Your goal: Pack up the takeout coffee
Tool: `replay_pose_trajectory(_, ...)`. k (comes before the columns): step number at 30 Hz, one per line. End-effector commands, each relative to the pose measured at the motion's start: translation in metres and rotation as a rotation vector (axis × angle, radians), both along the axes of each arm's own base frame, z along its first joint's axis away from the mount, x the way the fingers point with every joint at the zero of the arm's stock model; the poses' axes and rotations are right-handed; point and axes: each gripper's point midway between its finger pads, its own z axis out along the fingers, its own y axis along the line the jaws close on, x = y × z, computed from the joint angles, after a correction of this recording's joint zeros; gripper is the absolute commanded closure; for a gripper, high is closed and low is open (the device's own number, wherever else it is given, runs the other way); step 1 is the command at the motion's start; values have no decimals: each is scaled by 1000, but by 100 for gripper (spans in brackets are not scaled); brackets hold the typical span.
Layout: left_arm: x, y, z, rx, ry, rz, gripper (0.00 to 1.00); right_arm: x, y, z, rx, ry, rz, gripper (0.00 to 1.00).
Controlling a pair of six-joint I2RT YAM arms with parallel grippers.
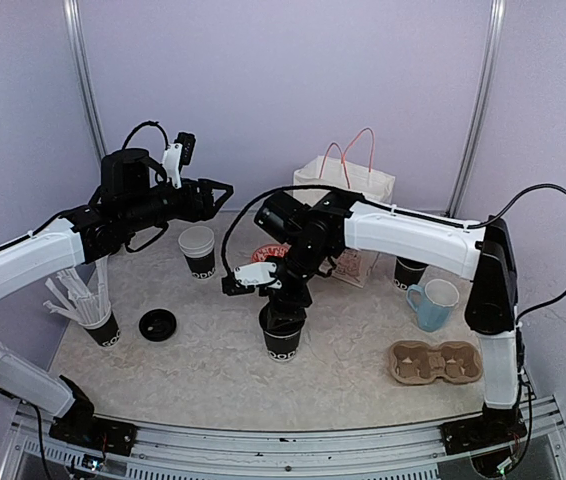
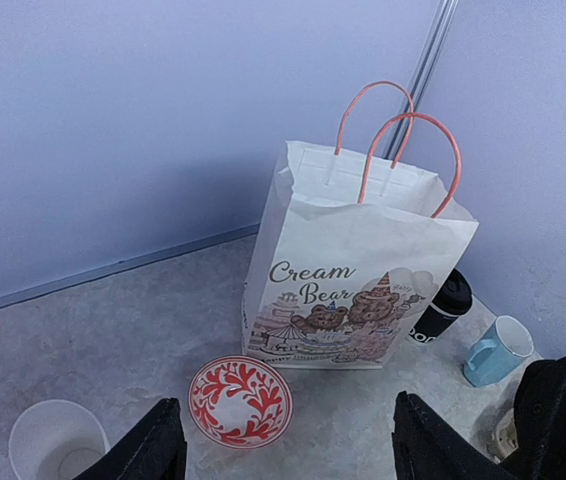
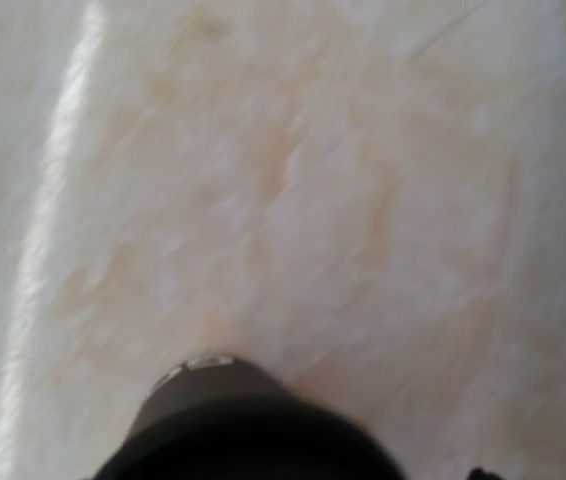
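Observation:
A black takeout cup with its lid on stands at the table's middle. My right gripper sits right on top of it. In the right wrist view the blurred lid fills the bottom edge and my fingers do not show clearly. A second black cup stands open and lidless behind it, and its white inside shows in the left wrist view. A loose black lid lies at the left. A third lidded cup stands at the right, beside the bag. My left gripper is raised, open and empty.
A white Cream Bear paper bag stands at the back. A red patterned bowl lies before it. A light-blue mug and a cardboard cup carrier are at the right. A black cup of white straws is at the left.

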Motion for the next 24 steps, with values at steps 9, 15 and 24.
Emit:
replay_pose_trajectory(9,-1,15,26,-20,-59,32,31,18,44,8,65,-26,19,22)
replay_pose_trajectory(15,0,22,30,17,-50,42,26,3,38,34,123,8,24,19)
replay_pose_trajectory(24,-34,17,14,337,99,117,22,7,-29,91,214,-110,-53,8)
